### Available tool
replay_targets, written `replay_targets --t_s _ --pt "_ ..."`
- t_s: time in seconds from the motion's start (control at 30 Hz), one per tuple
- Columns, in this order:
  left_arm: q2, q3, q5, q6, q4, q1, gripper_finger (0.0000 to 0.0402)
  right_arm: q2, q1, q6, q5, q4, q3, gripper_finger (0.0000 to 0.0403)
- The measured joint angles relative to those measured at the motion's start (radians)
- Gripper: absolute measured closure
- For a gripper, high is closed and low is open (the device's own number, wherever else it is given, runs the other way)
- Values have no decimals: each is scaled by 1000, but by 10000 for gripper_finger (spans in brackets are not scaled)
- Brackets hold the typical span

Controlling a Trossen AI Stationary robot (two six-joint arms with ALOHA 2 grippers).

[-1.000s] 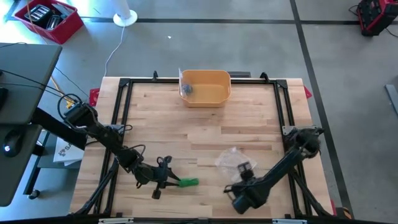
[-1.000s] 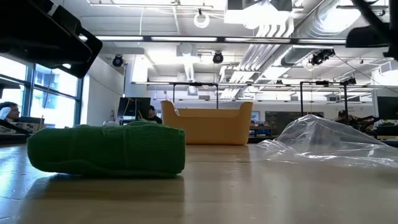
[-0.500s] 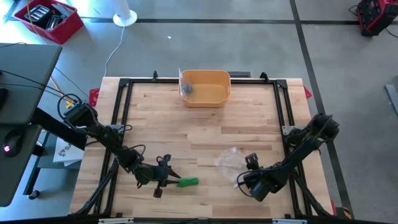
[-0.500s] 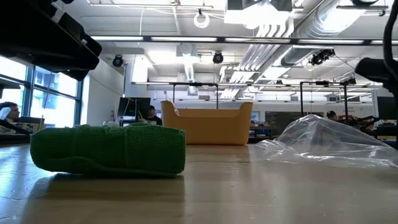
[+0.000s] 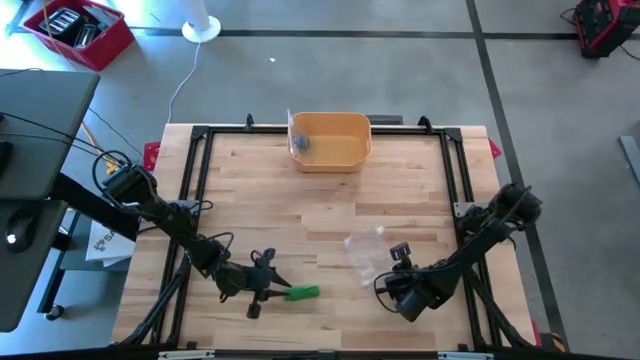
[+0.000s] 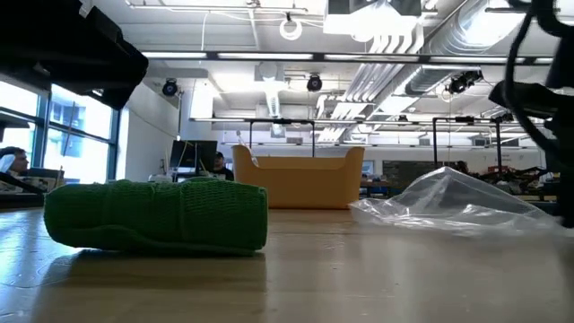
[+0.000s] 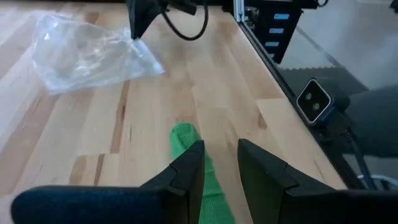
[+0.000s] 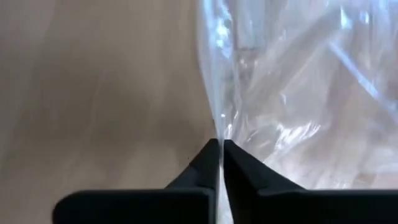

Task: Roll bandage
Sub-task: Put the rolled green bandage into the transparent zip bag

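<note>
Claws worked over the front middle of the wooden tabletop: the right claw was pinched shut on the edge of a clear plastic bag, while the left claw hovered part-open well above one end of the green bandage, which lay flat near the tabletop's front edge, left of centre. In the left wrist view the fingers flanked the green fabric; they were not pressing it. A yellow bin sat at the far edge, well apart from both. Rolling cleanly would probably call for the left claw to keep the bandage's end square and low against the wood, turning it evenly so the layers stack without skewing, and for the right claw to take the bag clear so it cannot snag the roll.
</note>
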Motion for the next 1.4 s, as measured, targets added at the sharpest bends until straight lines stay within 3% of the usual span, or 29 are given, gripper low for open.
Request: replay_targets --t_s 0.13,0.3,0.5,0.83,1.17,1.4 --pt "0 19 -16 97 -1 0 312 0 -30 29 27 -24 64 392" --pt "0 103 -128 234 -7 0 312 0 -54 -5 138 -58 201 401" --pt "0 209 -250 364 -50 22 305 -1 -112 -139 192 94 275 402" --pt "0 293 -223 292 -233 108 238 -1 -209 -292 190 376 275 402" --pt "0 293 -74 163 -314 205 263 -1 -240 -326 176 437 275 403" --pt "0 293 -49 151 -405 234 294 -1 -239 -339 176 438 275 403"
